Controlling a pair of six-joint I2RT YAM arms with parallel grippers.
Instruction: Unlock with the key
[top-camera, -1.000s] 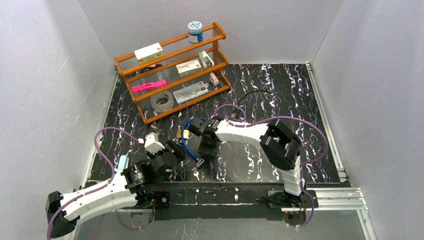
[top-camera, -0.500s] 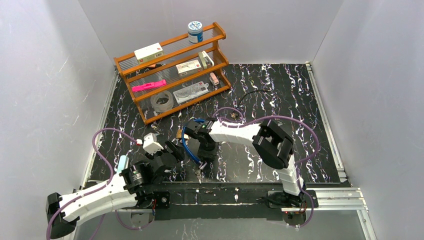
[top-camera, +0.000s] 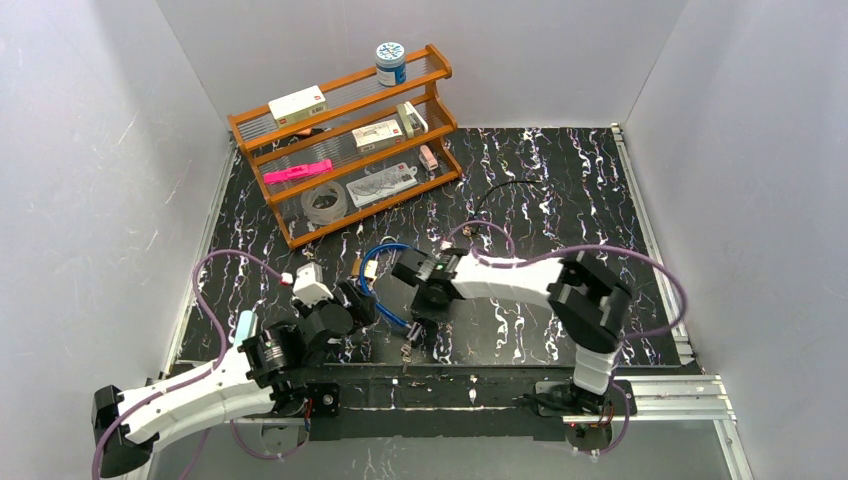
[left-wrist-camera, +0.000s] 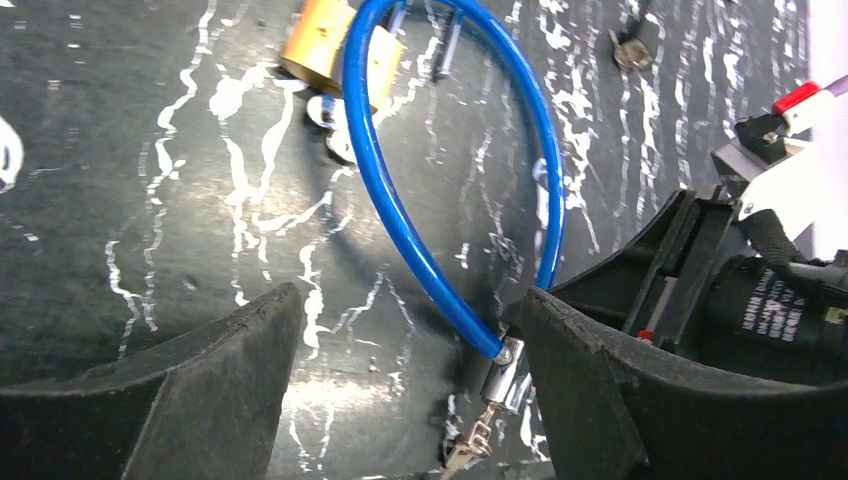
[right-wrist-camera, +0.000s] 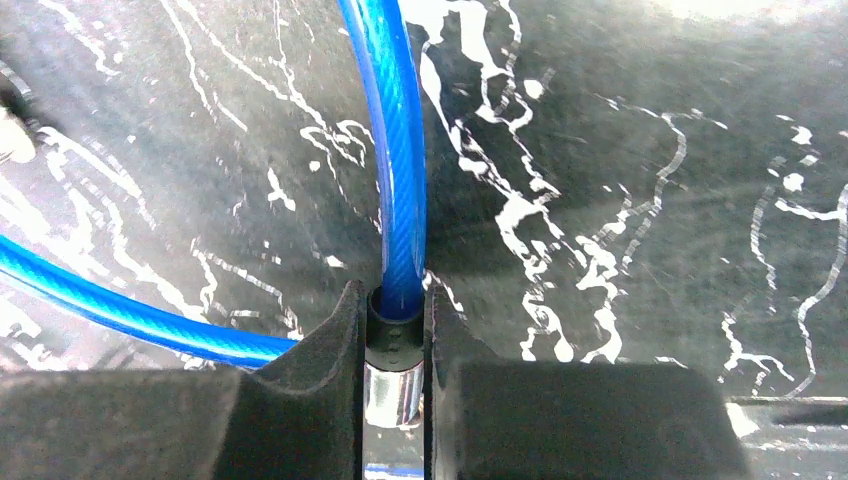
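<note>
Right fingers (right-wrist-camera: 320, 390) pinch the blue cable (right-wrist-camera: 398, 150) at its metal tip (right-wrist-camera: 392, 395); my left fingers (left-wrist-camera: 200, 400) gape empty alongside, maybe touching.

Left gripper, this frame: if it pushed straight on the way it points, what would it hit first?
Most likely the blue cable, whose loop lies ahead of the open left gripper, across its line. The brass padlock sits farther on. Height above the mat is unclear.

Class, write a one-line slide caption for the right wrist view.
Right gripper clamped on the metal end of a blue cable, seen against the black marbled table.
</note>
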